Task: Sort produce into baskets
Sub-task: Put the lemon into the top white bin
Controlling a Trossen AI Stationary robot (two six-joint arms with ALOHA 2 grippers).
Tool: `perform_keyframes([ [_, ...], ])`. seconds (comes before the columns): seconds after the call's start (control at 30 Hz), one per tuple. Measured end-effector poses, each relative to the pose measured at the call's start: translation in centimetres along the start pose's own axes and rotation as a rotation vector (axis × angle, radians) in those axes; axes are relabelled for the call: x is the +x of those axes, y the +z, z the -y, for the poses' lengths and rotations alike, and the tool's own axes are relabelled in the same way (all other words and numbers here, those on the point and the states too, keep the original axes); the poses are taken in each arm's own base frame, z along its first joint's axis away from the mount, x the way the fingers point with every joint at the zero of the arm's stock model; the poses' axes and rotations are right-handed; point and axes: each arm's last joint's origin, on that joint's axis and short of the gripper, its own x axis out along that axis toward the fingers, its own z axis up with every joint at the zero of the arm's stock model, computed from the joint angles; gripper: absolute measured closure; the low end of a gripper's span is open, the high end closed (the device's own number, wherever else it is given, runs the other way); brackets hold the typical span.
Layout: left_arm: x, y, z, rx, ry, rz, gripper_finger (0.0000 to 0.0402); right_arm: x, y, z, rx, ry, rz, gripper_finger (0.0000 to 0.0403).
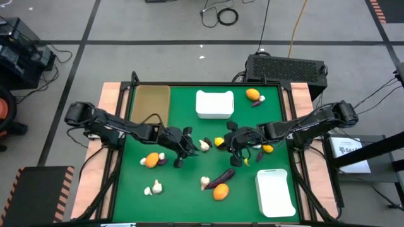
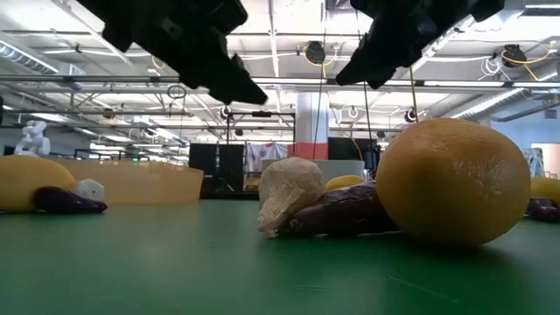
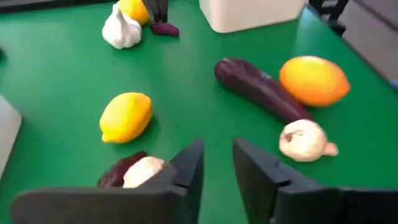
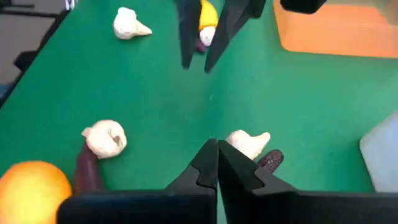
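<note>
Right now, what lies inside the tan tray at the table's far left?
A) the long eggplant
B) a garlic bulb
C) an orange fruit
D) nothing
D: in the high view the tan tray shows only its bare floor, while the long eggplant lies on the green mat near the front.

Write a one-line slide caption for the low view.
Table-level close-up: an orange fruit, a garlic bulb and an eggplant on green felt.

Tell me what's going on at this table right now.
Two arms are sorting toy produce on a green table. The left gripper is open and empty; the right gripper is shut and empty, both over the middle. Garlic bulbs, oranges and eggplants lie loose. The tan tray and both white bins look empty.
</note>
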Motion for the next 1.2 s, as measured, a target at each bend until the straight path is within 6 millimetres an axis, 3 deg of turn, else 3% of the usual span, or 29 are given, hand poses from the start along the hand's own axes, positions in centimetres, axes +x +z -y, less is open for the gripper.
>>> perform_keyframes([
  [0.13, 0.1, 0.5, 0.0, 0.104, 0.101, -0.001, 0.0228, 0.0, -0.4, 0.7, 0.104, -0.027, -0.048, 0.0378],
  [0.3, -1.2, 2.5, -1.0, 0.228, 0.334, 0.014, 0.0171, 0.0, -0.8, 2.3, 0.212, -0.082, -0.097, 0.0313],
  [0.57, -3.5, 2.6, -4.1, 0.212, 0.508, -0.064, 0.0154, -0.4, 0.3, 4.2, 0.322, -0.135, -0.060, 0.0177],
  [0.73, -5.8, 2.0, -4.8, 0.139, 0.530, -0.144, 0.0154, -0.6, 1.6, 4.5, 0.346, -0.153, -0.115, 0.0120],
  [0.93, -8.7, 2.4, -4.3, 0.095, 0.558, -0.092, 0.0155, 0.5, 2.9, 4.8, 0.314, -0.212, -0.208, 0.0111],
  [1.2, -10.7, 2.4, -5.0, 0.108, 0.671, -0.040, 0.0155, 2.9, 3.4, 5.4, 0.312, -0.274, -0.381, 0.0115],
])
